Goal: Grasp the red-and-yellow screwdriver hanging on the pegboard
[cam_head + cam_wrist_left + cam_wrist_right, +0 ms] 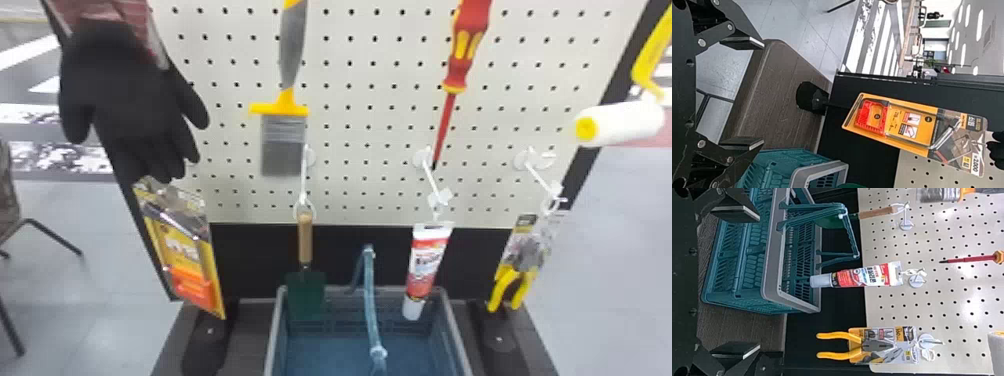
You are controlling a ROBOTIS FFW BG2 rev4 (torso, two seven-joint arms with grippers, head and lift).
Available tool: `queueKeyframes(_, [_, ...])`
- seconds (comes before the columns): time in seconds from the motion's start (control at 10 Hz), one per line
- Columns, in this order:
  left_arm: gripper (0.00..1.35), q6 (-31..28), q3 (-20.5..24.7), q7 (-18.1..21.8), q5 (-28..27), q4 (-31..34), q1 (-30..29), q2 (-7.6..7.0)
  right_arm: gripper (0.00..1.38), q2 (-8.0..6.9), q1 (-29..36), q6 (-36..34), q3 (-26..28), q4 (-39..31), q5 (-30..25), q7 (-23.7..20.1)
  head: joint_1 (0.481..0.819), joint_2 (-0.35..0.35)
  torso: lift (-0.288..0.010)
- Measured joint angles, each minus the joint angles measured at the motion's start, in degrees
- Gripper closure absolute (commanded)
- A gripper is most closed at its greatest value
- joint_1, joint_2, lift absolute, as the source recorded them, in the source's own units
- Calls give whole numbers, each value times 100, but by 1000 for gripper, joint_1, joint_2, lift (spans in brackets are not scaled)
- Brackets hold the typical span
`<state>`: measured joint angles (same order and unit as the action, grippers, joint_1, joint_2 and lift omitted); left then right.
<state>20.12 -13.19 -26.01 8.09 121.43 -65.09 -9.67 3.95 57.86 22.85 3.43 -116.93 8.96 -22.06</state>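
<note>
The left gripper (764,93) and right gripper (759,281) are gaping empty, the approach seemingly pending, while the red-and-yellow screwdriver (460,67) is hanging right on the pegboard (380,135), likely needing the right one raised.

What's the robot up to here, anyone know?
Nothing's in hand right now. The left gripper and the right gripper are both open, with nothing between their fingers. The red-and-yellow screwdriver, the one to grasp, is at the pegboard, tip down, ungrasped. A paintbrush is up there to its left in the head view. A tube and packaged pliers hang lower, and a basket is below the board.
</note>
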Motion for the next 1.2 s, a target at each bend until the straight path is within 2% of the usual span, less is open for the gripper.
queueKeyframes(0.6, [415,-17,-8,0,0,0,9,0,156,0,-22,-1,0,-18,10,0,549,0,-100])
queueKeyframes(1.0, [415,-29,-8,0,-9,0,21,0,157,0,-65,-226,0,-460,-9,0,549,0,-100])
queueKeyframes(1.2, [415,-38,-8,0,-8,0,21,0,157,0,-115,-501,0,-976,-28,0,549,0,-100])
